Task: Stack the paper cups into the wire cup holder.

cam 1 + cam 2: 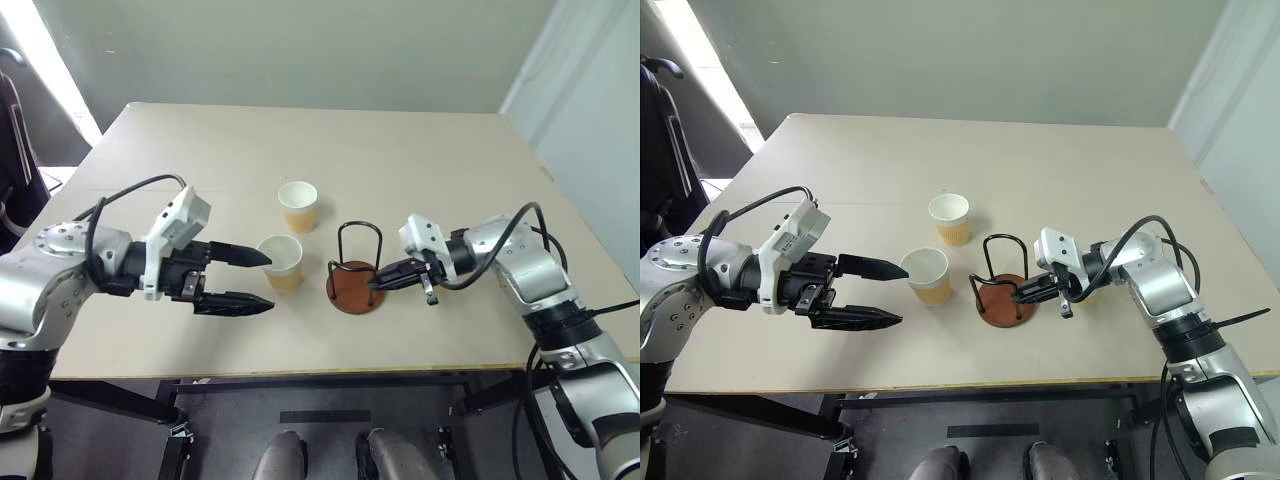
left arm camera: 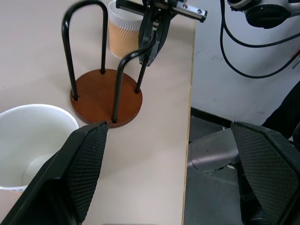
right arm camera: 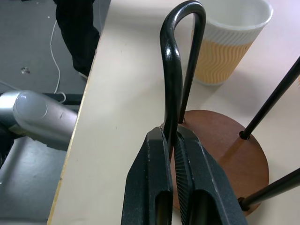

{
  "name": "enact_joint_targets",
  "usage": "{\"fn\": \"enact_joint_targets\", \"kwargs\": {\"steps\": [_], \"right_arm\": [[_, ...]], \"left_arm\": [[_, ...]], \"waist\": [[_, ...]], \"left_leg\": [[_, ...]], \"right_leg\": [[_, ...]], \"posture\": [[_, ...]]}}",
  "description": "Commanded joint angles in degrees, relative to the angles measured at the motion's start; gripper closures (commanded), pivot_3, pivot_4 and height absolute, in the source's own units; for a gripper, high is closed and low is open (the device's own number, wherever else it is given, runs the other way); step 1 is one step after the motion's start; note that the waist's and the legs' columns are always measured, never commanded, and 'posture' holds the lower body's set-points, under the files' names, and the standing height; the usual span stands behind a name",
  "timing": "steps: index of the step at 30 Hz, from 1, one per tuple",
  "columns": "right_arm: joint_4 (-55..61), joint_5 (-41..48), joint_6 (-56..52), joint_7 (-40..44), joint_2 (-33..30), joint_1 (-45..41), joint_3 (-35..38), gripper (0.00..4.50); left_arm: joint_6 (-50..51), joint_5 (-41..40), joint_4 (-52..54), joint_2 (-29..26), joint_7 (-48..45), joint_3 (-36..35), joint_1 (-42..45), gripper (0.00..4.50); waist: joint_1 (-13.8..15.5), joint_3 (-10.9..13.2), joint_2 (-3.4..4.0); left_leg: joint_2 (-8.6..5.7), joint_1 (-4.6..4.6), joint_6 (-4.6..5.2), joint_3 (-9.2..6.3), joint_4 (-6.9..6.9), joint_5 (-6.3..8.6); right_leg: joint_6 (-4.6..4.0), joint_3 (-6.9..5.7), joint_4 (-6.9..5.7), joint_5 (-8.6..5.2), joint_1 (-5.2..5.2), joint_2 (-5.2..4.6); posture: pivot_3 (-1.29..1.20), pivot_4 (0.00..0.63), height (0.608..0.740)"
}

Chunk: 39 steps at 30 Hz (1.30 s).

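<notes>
Where right fingers (image 3: pixel 174 154) pinch: wire cup holder (image 3: pixel 180 65).

Glossy black wire cup holder (image 3: pixel 177 70), ribbed paper cups (image 1: pixel 282 263).

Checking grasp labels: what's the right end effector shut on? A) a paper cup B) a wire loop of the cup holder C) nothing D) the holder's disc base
B: the right end effector has its fingers pinched on a black wire loop of the wire cup holder, above the base.

You see a beige table (image 1: pixel 420 160) with a black frame beneath, grey floor (image 1: pixel 320 425) below, pale wall (image 1: pixel 300 50) behind.
</notes>
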<state>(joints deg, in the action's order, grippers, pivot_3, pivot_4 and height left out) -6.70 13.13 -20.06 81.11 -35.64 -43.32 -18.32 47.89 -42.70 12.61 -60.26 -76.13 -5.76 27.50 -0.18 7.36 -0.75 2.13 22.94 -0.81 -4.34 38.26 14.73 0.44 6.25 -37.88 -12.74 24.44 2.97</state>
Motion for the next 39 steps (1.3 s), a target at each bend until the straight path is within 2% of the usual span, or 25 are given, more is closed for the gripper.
{"fn": "enact_joint_targets", "kwargs": {"steps": [1,3,12,20,30,39], "right_arm": [[0.40,-0.75,1.57,0.90,-0.37,-1.55,0.12,3.99],[0.36,-0.98,1.69,1.32,-0.50,-1.58,-0.07,3.56],[1.12,-1.90,2.56,1.34,-1.04,-0.94,0.31,0.52],[1.55,-2.59,2.46,1.16,-2.90,-1.15,0.96,0.52],[4.31,0.41,-1.33,2.36,-8.76,-1.61,4.63,0.52],[5.56,4.48,-7.39,-0.68,-9.37,-3.38,9.84,0.52]], "left_arm": [[-0.53,-0.85,1.60,-0.42,0.06,-1.51,0.92,0.00],[-0.57,-0.89,1.59,-0.39,0.13,-1.47,0.98,0.00],[-0.59,-1.14,1.69,0.09,0.63,-1.13,1.30,0.00],[-0.61,-0.94,1.39,0.74,0.95,-0.43,2.14,0.00],[-1.31,-0.41,0.44,1.43,0.77,0.52,3.12,0.00],[-2.87,1.02,-1.61,1.90,0.67,1.02,4.94,0.00]], "waist": [[0.00,0.00,0.00],[0.00,0.00,0.00],[0.00,0.00,0.00],[0.01,0.00,0.00],[0.04,0.00,0.00],[0.03,0.00,0.00]], "left_leg": [[0.00,0.00,0.00,0.00,0.00,0.00],[0.00,0.00,0.00,0.00,0.00,0.00],[0.00,0.00,0.00,0.00,0.00,0.00],[0.00,0.00,0.00,0.00,-0.01,0.00],[0.00,0.00,0.00,0.00,-0.03,0.00],[0.00,0.00,-0.01,0.01,-0.03,-0.01]], "right_leg": [[0.00,0.00,0.00,0.00,0.00,0.00],[-0.01,0.00,0.00,0.00,0.00,0.00],[-0.03,0.00,0.00,0.00,0.00,0.00],[-0.03,0.00,0.00,0.00,0.00,0.00],[-0.06,0.00,0.00,-0.02,-0.01,0.00],[-0.05,0.01,0.00,-0.02,-0.01,0.00]], "posture": [[0.00,0.150,0.740],[0.00,0.150,0.740],[0.00,0.150,0.740],[0.00,0.150,0.740],[0.00,0.150,0.740],[0.00,0.150,0.740]]}}
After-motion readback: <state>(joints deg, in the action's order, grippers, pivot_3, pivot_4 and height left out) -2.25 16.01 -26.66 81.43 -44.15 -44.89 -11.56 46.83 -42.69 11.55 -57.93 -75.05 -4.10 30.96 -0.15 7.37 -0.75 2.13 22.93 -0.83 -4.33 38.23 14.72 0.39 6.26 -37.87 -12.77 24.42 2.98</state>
